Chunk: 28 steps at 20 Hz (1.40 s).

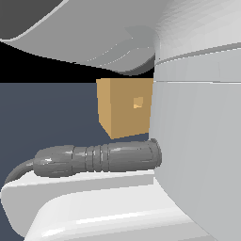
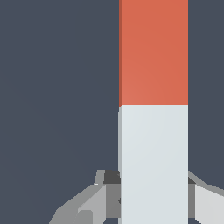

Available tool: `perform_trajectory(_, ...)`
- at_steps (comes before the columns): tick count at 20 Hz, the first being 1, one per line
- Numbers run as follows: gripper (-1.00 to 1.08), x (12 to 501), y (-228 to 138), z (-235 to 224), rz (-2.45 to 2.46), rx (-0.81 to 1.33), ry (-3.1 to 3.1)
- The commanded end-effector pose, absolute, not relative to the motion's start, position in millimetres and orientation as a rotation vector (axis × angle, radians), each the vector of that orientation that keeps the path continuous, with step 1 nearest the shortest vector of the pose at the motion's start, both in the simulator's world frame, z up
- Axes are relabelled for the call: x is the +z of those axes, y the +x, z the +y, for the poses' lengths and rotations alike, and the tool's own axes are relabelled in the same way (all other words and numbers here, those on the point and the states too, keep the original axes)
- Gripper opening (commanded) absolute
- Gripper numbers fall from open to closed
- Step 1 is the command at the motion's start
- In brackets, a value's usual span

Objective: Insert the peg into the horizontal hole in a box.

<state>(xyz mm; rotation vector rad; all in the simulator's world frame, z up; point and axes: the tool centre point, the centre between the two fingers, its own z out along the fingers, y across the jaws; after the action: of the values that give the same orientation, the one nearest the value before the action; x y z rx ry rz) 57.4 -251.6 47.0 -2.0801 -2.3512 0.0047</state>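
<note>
The hand (image 2: 153, 192) is pinching the white end of the peg (image 2: 153, 87), one finger (image 2: 98, 199) on each side, with the orange-red end pointing away from it. So the grasp looks done. In the exterior view the box (image 1: 123, 106) sits on the dark desk (image 1: 47, 113) behind the arm, its hole (image 1: 138, 102) empty. Carrying, lining up and pushing in remain.

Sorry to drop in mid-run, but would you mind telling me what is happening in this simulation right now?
A simulated Panda arm is working on putting a peg into the side hole of a tan box. In the wrist view the jaws sit on either side of the peg's white half, seemingly gripping it, with the orange-red half sticking out beyond. In the exterior view the arm's own body fills most of the frame; the box stands behind it, its hole still empty.
</note>
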Motion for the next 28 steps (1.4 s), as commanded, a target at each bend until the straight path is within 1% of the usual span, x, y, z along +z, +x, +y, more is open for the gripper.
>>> perform_trajectory(1, -1.0, 62, 74, -212, -2.403, 0.002, -2.024)
perform_trajectory(7, -1.0, 97, 106, -111, -2.519, 0.003, -1.879)
perform_trajectory(10, -1.0, 109, 115, -73, -2.559, 0.002, -1.824)
perform_trajectory(13, -1.0, 118, 120, -45, -2.587, 0.001, -1.784)
perform_trajectory(18, -1.0, 126, 125, -23, -2.609, 0.0, -1.751)
perform_trajectory(28, -1.0, 126, 126, -25, -2.61, -0.003, -1.751)
